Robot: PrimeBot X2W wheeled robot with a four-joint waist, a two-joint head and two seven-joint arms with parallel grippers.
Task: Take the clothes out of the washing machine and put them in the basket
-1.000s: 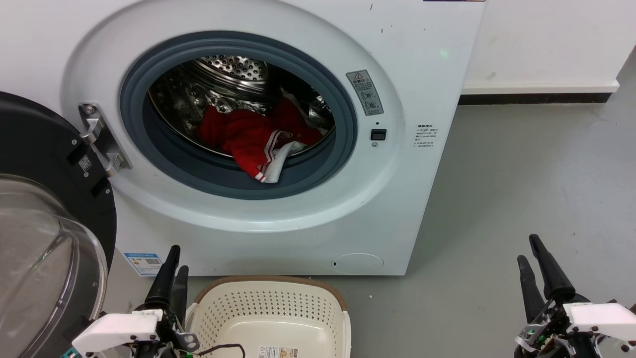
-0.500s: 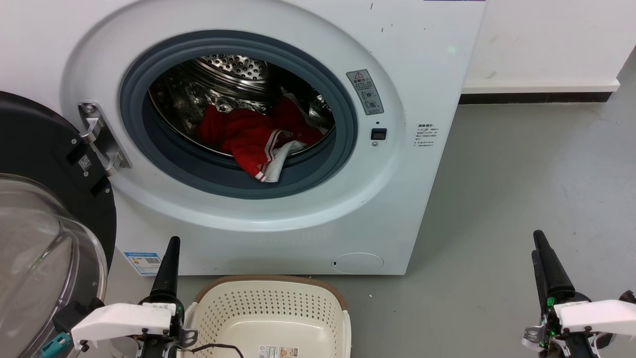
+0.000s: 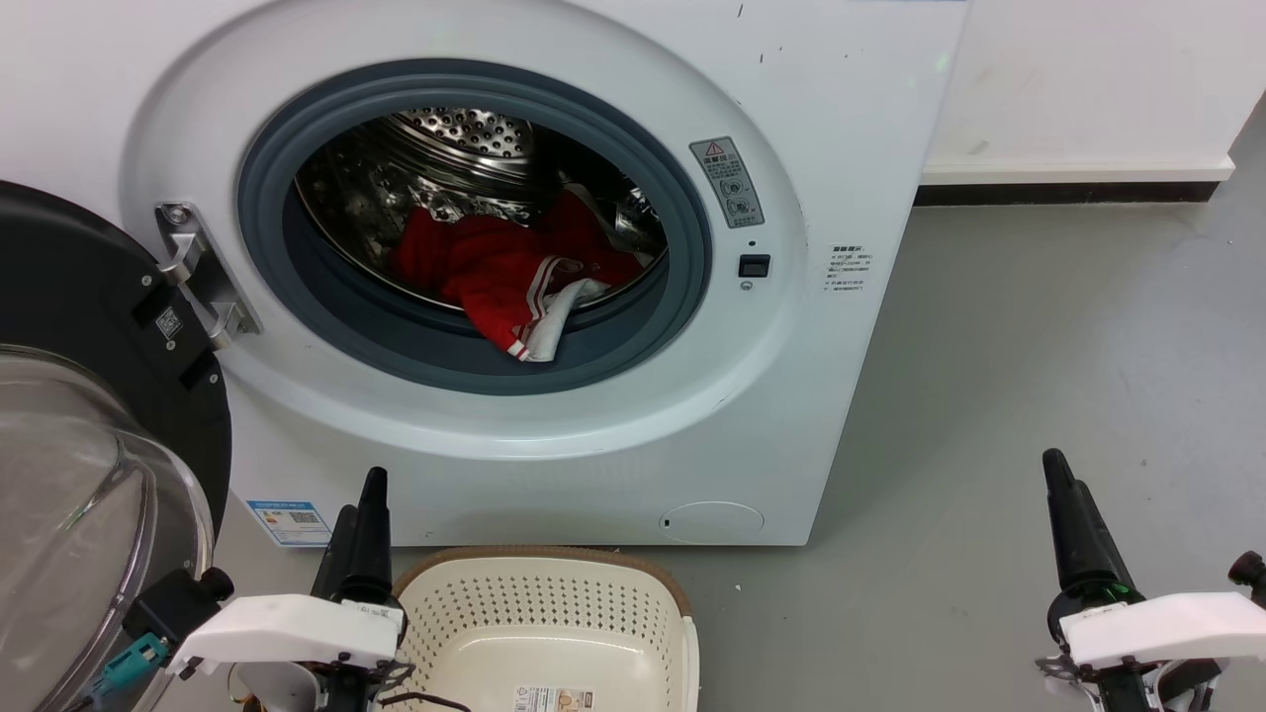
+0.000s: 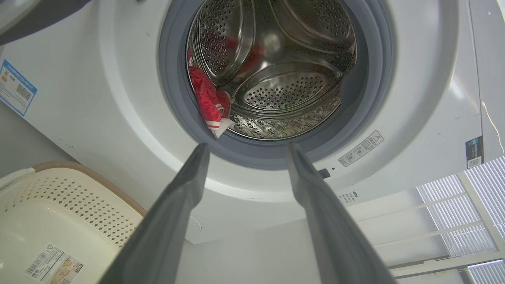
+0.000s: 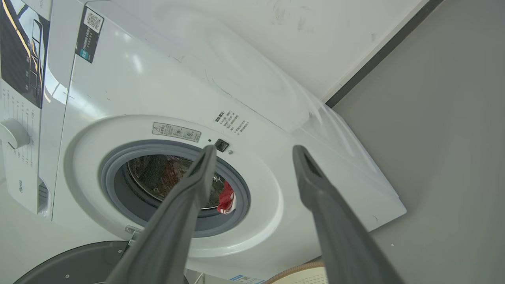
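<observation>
Closest to the robot, the left pincer (image 4: 247, 146) is low down, just beside the left end of the basket (image 3: 544, 605). Its two fingers are wide apart and nothing is between them. The right pincer (image 5: 255, 148) is well off to the right, over the bare floor (image 3: 1039, 346). It is wide open and holds nothing too. Both point up at the washer (image 3: 841, 148), so I think they are getting ready to reach in. Open fingers are what you need to grab soft cloth. The basket sits on the floor right in front of the washer, under the round hole. It has nothing in it but a paper label (image 3: 554, 700) on its bottom. I think it is put there so the clothes only have a short way to go. The door (image 3: 89, 297) is swung open to the left, so it is out of the way. Farther back, the clothes (image 3: 504, 272) are inside the drum (image 3: 465, 133). They are a red heap at the bottom, and one end with white and a striped band hangs out over the grey ring (image 3: 265, 237). That loose end looks like the best bit to pinch first. No clothes are out yet, so the job is just at its start.
</observation>
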